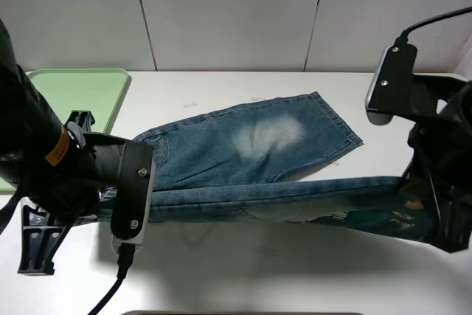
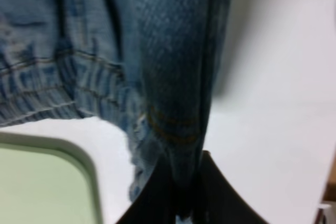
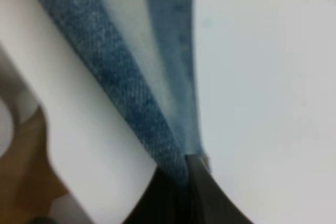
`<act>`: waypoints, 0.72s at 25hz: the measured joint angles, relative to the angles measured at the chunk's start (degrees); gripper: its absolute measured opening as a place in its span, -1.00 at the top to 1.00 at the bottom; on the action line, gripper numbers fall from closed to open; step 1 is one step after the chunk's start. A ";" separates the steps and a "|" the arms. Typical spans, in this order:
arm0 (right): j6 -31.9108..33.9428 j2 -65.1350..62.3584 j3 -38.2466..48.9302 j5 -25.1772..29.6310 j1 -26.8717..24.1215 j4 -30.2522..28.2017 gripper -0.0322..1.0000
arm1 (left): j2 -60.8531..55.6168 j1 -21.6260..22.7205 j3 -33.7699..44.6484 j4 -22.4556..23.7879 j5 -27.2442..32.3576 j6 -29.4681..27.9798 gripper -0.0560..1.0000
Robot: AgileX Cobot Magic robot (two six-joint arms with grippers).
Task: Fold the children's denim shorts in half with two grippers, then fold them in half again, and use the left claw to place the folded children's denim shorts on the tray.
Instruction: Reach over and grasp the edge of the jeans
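At the upper left of the exterior high view the pale green tray (image 1: 74, 94) sits bare on the white desk (image 1: 295, 278). Just right of it, the left arm (image 1: 44, 160) comes in from the lower left, and its jaws are closed tight on the waistband end of the denim shorts (image 1: 258, 153); the left wrist view shows the cloth pinched between them.

The shorts lie across the middle of the desk. The far leg, with its pale patch (image 1: 269, 136), is flat, while the near edge is lifted and stretched in a long band towards the right. There the right arm (image 1: 435, 182) holds the other end, its jaws shut on a thin fold of denim, as the right wrist view shows.

I think the worry is that thin pinch. If one arm pulls ahead of the other, the hem could slip free and the band drop crooked. The flat leg might also drag along and spoil the fold line. The waistband hangs close to the tray's corner and could snag on its rim.
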 joint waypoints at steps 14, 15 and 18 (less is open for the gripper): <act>-8.65 20.76 -20.50 -3.21 -4.86 -5.25 1.00 | 0.00 9.90 0.00 9.40 -8.47 -10.29 0.84; -8.93 22.33 -21.37 -3.85 -4.88 -5.39 1.00 | 0.00 12.09 0.00 9.69 -9.76 -10.43 0.84; -9.46 26.22 -23.60 -6.84 -4.88 -7.10 1.00 | 0.00 17.74 0.06 10.02 -14.75 -10.61 0.84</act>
